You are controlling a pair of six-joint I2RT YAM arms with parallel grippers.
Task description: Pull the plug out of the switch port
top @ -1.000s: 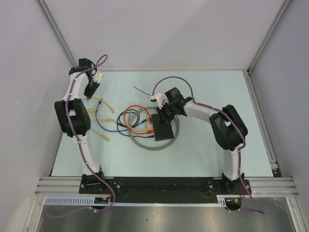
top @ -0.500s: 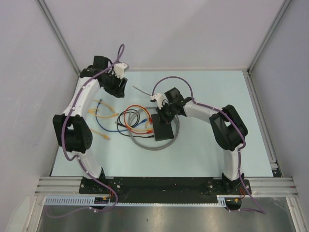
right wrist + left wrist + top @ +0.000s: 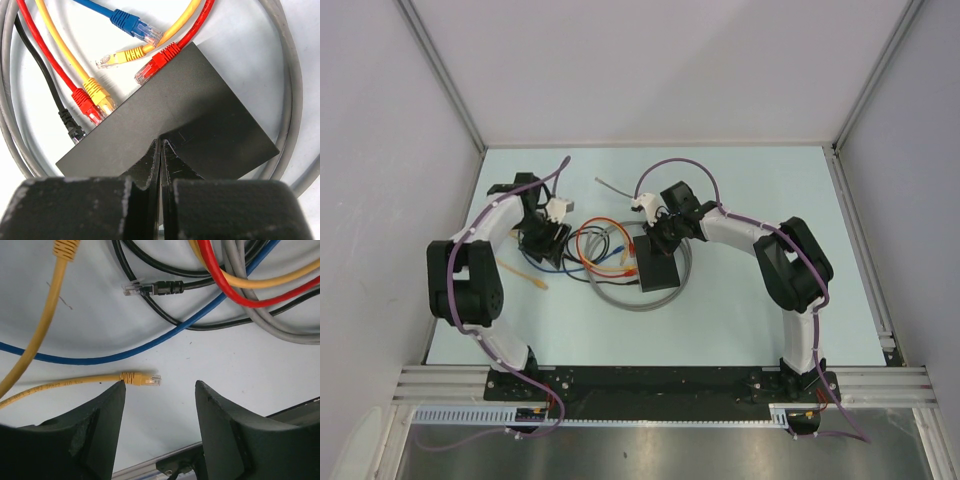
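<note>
- Two grippers: my right gripper, pressed together, rests on the flat matte-black rectangular switch at the top view's centre.
- My left gripper, spread wide, hovers left of it over a loose yellow cable plug.
- Seated plugs face left, nearer my left arm; pale table, cable-cluttered.

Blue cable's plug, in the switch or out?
Out. The blue plug, clear tip exposed, lies apart from the flat matte-black switch box.

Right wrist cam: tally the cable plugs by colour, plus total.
Red plugs: 2
Yellow plugs: 2
Blue plug: 1
Black plug: 1
Total: 6
</note>
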